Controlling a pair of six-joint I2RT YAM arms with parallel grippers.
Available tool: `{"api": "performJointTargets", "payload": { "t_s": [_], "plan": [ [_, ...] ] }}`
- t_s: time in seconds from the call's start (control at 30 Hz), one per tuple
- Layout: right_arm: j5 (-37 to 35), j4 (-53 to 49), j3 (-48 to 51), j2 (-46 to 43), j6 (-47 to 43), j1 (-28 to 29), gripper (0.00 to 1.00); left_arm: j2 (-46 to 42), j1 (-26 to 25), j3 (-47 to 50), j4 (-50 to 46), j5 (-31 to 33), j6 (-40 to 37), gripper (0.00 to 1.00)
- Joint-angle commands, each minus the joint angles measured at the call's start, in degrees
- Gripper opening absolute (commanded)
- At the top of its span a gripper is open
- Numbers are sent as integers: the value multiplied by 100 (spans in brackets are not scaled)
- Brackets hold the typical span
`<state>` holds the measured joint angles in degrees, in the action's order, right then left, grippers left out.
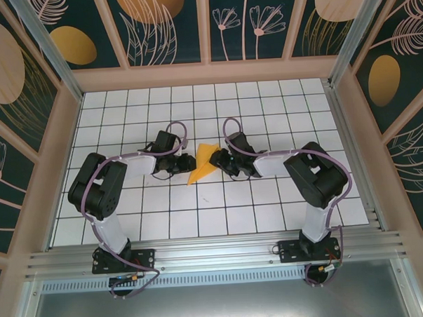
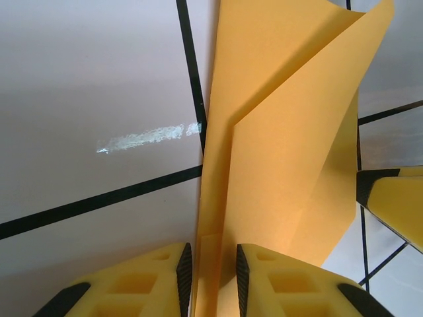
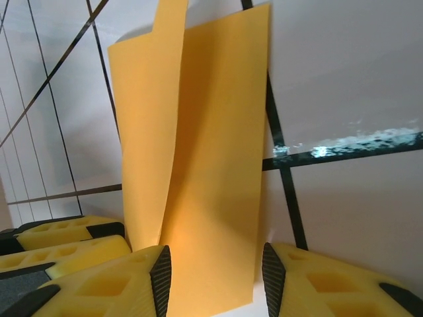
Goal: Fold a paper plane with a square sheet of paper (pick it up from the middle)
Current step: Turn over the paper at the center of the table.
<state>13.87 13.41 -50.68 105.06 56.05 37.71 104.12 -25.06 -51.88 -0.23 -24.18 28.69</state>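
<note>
Standing partly folded near the middle of the table, the orange-yellow sheet of paper (image 1: 203, 163) has one flap raised and the rest low against the tiles. My left gripper (image 1: 180, 162) meets it from the left. Seen from that wrist, the jaws are narrow around the paper's near edge, with a black pad (image 2: 184, 272) close on each side, and I cannot tell whether they actually pinch it. My right gripper (image 1: 221, 160) comes in from the other side with its jaws partly open. The flat part of the sheet lies between the fingers and a sliver of white shows beside the right-hand pad (image 3: 272, 277), so it has hold of nothing. Under the paper the table (image 1: 200, 215) is white tiles ruled with thin black lines, one carrying a shiny scuff (image 2: 145, 137). A metal rail (image 1: 215, 251) runs along the near edge. Dark green wall panels (image 1: 171, 34) painted with leaves, flowers and orange ovals, framed in pale wood, close the space in.
</note>
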Motion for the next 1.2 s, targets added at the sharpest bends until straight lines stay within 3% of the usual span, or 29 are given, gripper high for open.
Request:
{"api": "performJointTargets", "payload": {
  "t_s": [0.0,0.47,0.57,0.93,1.17],
  "plan": [
    [197,224,-162,136,21,61,44,179,-78,89,-259,-204,-79,27],
    [349,449,-360,280,-288,34,45,51,-123,364,70,-467,152,24],
    [4,339,-141,83,-278,17,45,16,-125,419,92,-490,179,24],
    [634,1142,-157,322,-313,-19,45,-80,-134,712,644,-928,611,23],
    [433,789,-255,416,-509,-60,45,-124,-139,810,726,-932,691,23]
  ]
}}
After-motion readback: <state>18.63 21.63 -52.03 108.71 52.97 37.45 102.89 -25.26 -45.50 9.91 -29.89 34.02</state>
